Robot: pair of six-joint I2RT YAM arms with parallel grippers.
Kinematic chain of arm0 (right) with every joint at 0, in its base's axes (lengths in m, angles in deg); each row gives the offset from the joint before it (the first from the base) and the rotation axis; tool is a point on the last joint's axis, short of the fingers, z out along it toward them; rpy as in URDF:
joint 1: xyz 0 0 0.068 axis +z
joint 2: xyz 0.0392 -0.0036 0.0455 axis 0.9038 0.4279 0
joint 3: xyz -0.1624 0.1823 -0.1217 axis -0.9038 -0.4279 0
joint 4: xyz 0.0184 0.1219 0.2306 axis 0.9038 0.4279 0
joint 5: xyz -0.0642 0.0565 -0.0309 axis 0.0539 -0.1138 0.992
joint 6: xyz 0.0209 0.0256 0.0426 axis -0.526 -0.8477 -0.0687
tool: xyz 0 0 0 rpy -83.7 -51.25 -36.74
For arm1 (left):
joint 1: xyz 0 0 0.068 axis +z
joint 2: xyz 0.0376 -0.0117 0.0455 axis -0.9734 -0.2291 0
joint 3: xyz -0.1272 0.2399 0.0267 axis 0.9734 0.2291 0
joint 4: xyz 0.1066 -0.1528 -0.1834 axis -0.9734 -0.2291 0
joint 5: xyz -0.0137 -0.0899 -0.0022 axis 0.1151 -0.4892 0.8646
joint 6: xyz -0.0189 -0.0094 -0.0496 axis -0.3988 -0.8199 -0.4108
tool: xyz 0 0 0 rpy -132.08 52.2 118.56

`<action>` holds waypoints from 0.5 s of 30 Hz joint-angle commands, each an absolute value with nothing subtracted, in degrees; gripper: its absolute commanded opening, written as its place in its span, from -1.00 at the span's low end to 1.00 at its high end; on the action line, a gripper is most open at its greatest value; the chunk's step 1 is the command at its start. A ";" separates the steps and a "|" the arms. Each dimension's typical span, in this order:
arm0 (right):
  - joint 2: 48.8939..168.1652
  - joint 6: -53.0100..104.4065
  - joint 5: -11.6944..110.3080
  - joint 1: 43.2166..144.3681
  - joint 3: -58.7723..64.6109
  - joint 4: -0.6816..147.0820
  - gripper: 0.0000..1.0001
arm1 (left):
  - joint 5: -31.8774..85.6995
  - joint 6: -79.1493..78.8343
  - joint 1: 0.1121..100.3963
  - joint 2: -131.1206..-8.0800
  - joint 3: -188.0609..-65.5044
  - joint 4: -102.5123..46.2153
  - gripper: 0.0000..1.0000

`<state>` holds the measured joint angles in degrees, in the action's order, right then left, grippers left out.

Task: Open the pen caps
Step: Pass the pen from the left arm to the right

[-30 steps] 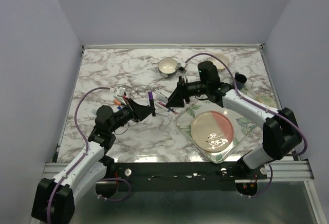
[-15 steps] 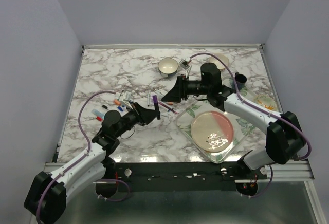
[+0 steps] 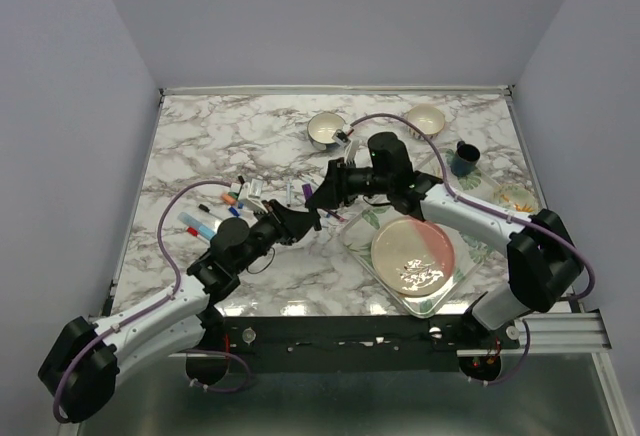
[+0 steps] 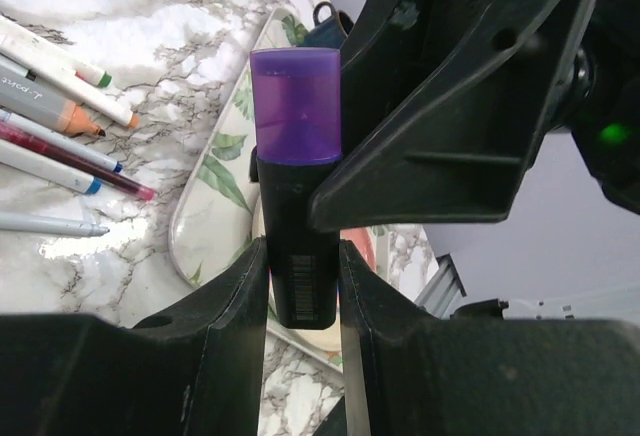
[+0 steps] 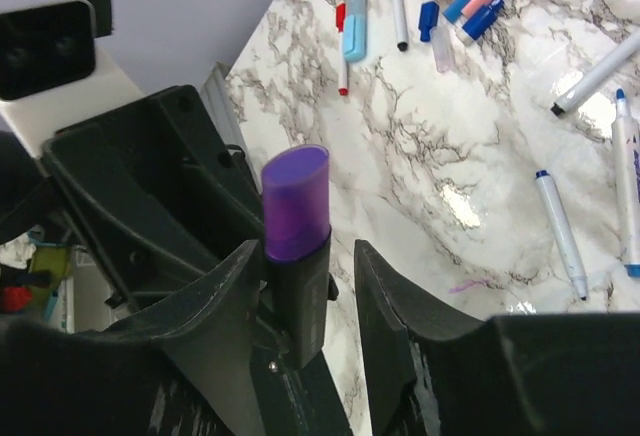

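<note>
My left arm [image 3: 160, 311] and right arm [image 3: 470, 208] have white links between black joints, and a purple cable [image 3: 163, 231] runs along each one. The left pincer [image 4: 303, 261] and right pincer [image 5: 307, 276] are matte black. At 3 o'clock in the left wrist view, a green light [image 4: 611, 134] glows on the right arm.

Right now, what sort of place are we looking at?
Probably a lab robot test cell, not a real kitchen or office: a marble-print table boxed in by plain walls, with loose marker pens and a pink plate.
</note>
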<state>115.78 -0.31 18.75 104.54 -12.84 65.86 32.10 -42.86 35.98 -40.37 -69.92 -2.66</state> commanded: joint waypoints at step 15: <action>117.80 7.72 20.39 109.05 -8.56 69.88 -0.99 | 57.85 -46.24 25.43 -37.00 -75.18 -12.06 -0.69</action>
<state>117.14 5.25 22.75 107.93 -10.89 68.40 51.93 -45.88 26.14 -39.19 -73.92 -11.16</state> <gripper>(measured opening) 0.102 0.366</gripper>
